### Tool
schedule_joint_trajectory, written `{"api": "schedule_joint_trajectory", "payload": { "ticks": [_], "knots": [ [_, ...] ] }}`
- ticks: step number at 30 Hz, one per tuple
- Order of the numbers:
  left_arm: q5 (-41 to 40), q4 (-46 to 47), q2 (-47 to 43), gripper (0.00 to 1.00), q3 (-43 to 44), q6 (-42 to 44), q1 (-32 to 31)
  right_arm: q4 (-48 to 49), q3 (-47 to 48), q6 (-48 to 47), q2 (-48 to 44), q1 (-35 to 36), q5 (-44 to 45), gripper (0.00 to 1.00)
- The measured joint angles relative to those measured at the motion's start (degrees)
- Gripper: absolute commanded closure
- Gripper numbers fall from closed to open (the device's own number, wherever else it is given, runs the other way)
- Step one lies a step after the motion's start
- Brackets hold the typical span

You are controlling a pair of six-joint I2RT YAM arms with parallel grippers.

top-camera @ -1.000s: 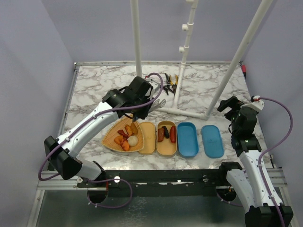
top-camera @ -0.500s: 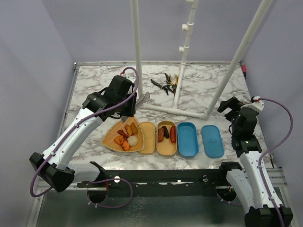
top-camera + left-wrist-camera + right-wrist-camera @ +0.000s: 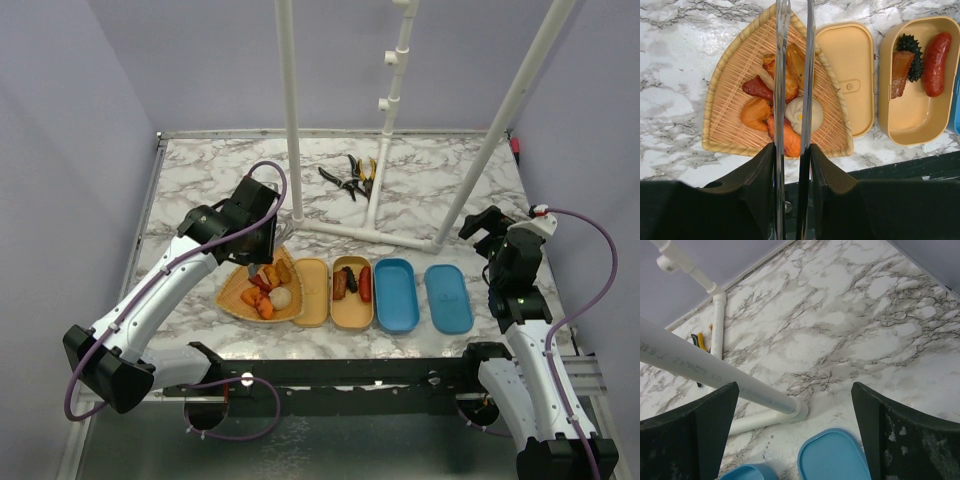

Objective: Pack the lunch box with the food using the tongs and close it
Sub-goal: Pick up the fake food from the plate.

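Here on the left side, the left gripper [image 3: 792, 167] hangs over the tray [image 3: 725, 107]. Its two fingers [image 3: 760, 185] press from outside on the tongs [image 3: 809, 60]. So the fingers stand narrow, closed on the tongs, and the two thin metal arms run almost parallel with a small gap between them. In the wrist view the arms cross over the food [image 3: 760, 112] and run past the pointed far corner of the tray, out of the view. Whether they touch any piece, I cannot tell.

The tray is woven and fan-shaped, and it lies on the marble table [image 3: 200, 170]. In it are several orange pieces, one red piece and the beige ball [image 3: 816, 114], all in one heap. The ball shows partly in the gap of the tongs.

Just right of the tray lies the flat beige lid [image 3: 847, 60], against the tray edge. Next to it is the beige box [image 3: 912, 120], with a red sausage [image 3: 936, 57], a brown piece [image 3: 900, 72] and a dark spiky piece [image 3: 911, 46] inside. Then come the blue box [image 3: 396, 293] and the blue lid [image 3: 448, 298], side by side. Behind them, near the white pipe frame [image 3: 385, 232], lie the pliers [image 3: 352, 178].

On the right, the right gripper [image 3: 794, 400] is up above the table, apart from the boxes. Its fingers [image 3: 700, 440] are wide and hold nothing.
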Motion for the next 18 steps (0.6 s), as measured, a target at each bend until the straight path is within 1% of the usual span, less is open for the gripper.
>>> {"api": "schedule_joint_trajectory", "payload": {
  "ticks": [4, 10, 18],
  "knots": [
    [-0.35, -0.59, -0.96, 0.67, -0.15, -0.61, 0.00, 0.00, 0.00, -0.02, -0.39, 0.00, 0.00, 0.00],
    [-1.77, -5.84, -1.79, 0.67, 2.78, -0.59, 0.00, 0.00, 0.00, -0.02, -0.66, 0.00, 0.02, 0.00],
    [-0.33, -9.05, -3.78, 0.69, 3.28, -1.84, 0.00, 0.00, 0.00, -0.02, -0.70, 0.00, 0.02, 0.00]
  ]
}}
